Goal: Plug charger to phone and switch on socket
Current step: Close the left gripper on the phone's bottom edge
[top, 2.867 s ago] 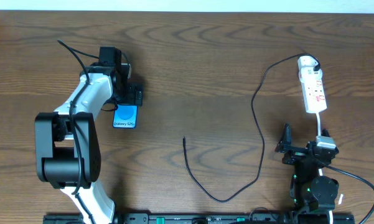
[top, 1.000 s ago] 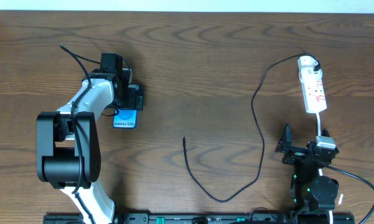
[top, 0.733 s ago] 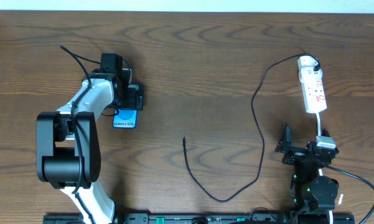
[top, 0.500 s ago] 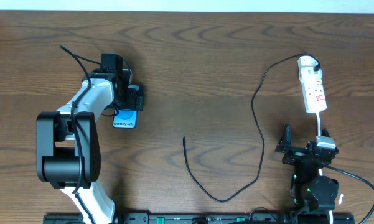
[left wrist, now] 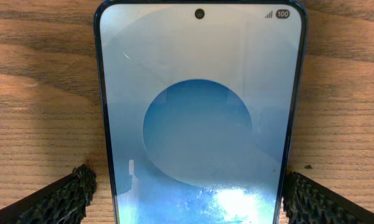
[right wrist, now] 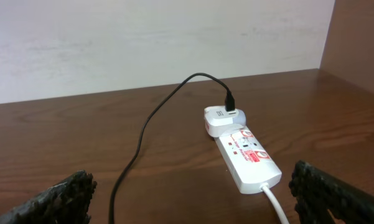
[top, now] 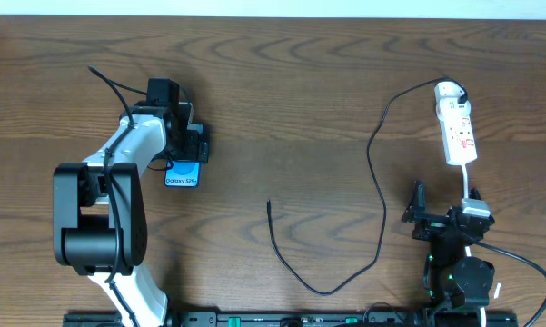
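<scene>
The phone (top: 183, 174) lies flat on the table at the left, blue screen up, and it fills the left wrist view (left wrist: 199, 106). My left gripper (top: 189, 145) is open, its two fingertips (left wrist: 187, 199) straddling the phone's lower sides. The charger, a thin black cable (top: 382, 218), runs from a white adapter (right wrist: 224, 119) plugged into the socket (top: 457, 132) and loops down to its free plug tip (top: 269, 204) mid-table. The cable (right wrist: 150, 121) and socket (right wrist: 246, 155) also show in the right wrist view. My right gripper (top: 447, 204) is open and empty, just below the socket.
The socket's white cord (top: 464, 177) runs down from the strip past my right arm. The left arm's body (top: 100, 209) covers the table's left front. A pale wall (right wrist: 155, 37) stands behind the table.
The left gripper has lowered slightly over the phone since the oldest frame, then held still. The right arm, cable and socket have not moved.
</scene>
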`<action>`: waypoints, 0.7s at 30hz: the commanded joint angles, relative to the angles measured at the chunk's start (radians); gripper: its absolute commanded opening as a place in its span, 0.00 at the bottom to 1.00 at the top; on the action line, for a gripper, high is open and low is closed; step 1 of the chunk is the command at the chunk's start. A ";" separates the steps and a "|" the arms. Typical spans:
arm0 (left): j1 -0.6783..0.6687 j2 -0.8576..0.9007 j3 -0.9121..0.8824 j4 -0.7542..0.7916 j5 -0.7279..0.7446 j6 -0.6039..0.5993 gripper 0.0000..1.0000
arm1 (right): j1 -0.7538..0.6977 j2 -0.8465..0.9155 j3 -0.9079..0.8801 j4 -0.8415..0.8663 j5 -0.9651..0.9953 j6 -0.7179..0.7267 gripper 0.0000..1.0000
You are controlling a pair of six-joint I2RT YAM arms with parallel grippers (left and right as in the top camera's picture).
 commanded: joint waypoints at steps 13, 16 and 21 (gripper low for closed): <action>-0.003 0.059 -0.005 -0.014 -0.009 0.013 0.98 | 0.009 -0.005 -0.005 0.001 0.008 0.013 0.99; -0.003 0.076 -0.005 -0.006 -0.009 0.013 0.98 | 0.009 -0.005 -0.005 0.001 0.008 0.013 0.99; -0.003 0.077 -0.005 -0.007 -0.009 0.013 0.98 | 0.009 -0.005 -0.005 0.001 0.008 0.013 0.99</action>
